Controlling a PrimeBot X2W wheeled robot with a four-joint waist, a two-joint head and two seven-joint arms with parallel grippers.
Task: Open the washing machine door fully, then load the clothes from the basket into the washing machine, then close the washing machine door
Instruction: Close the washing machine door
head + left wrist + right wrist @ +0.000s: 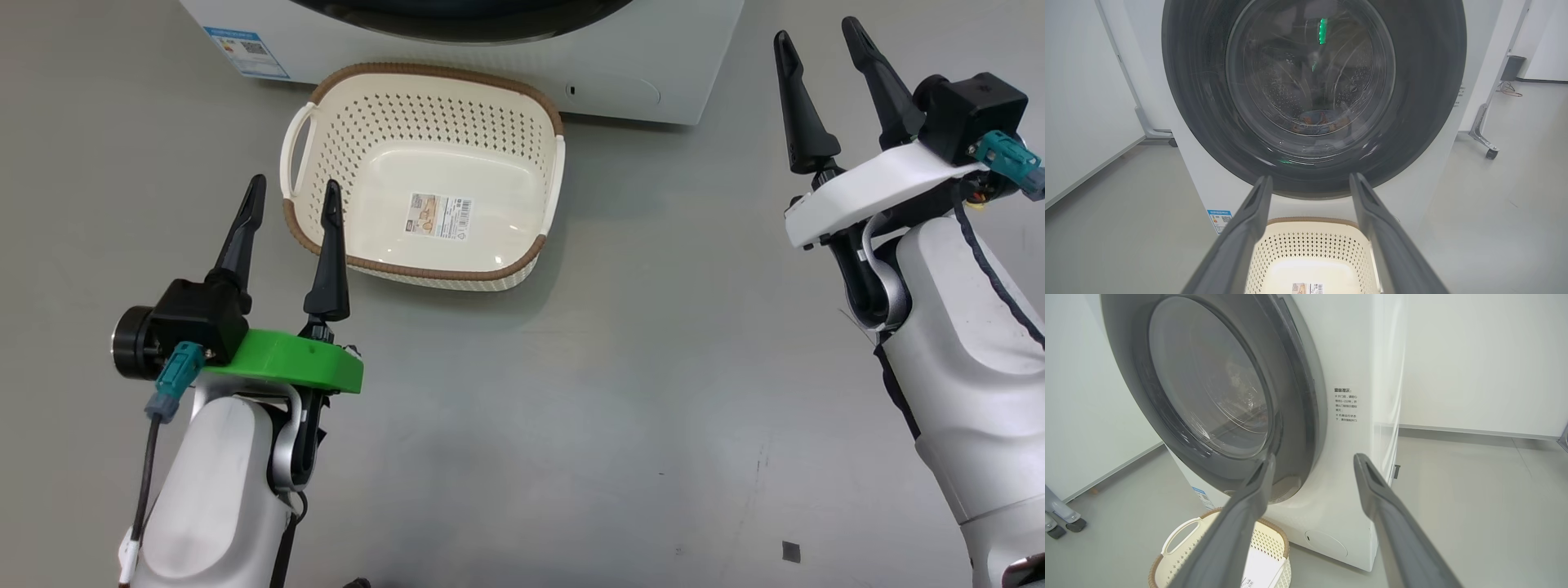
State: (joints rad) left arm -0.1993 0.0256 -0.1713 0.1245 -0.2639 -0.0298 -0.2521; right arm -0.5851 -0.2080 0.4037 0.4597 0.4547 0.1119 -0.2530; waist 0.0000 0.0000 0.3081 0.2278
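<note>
Where it stands on the grey floor [571, 367], item one, the washing machine [637, 73], is a white front-loader facing the robot.

Item two, the washing machine door [1200, 102]: round, black-rimmed, shut flat against the front, glass bulge pointing at the robot. The head view catches its bottom edge, the left wrist view takes it face-on, and the right wrist view takes it obliquely, with a printed notice [1346, 405] beside it.

Item three, the basket [433, 75]: just before the machine, mouth up, long axis across the front, a handle at each end. Its bare bottom bears a barcode sticker [441, 216].

Item four, left gripper [294, 184]: fingers spread, holding nothing, near the basket's near left corner.

Item five, right gripper [816, 31]: spread likewise, well right of the basket.

Item six, the clothes [1314, 120]: blue-and-orange patch low in the drum, behind the glass.
</note>
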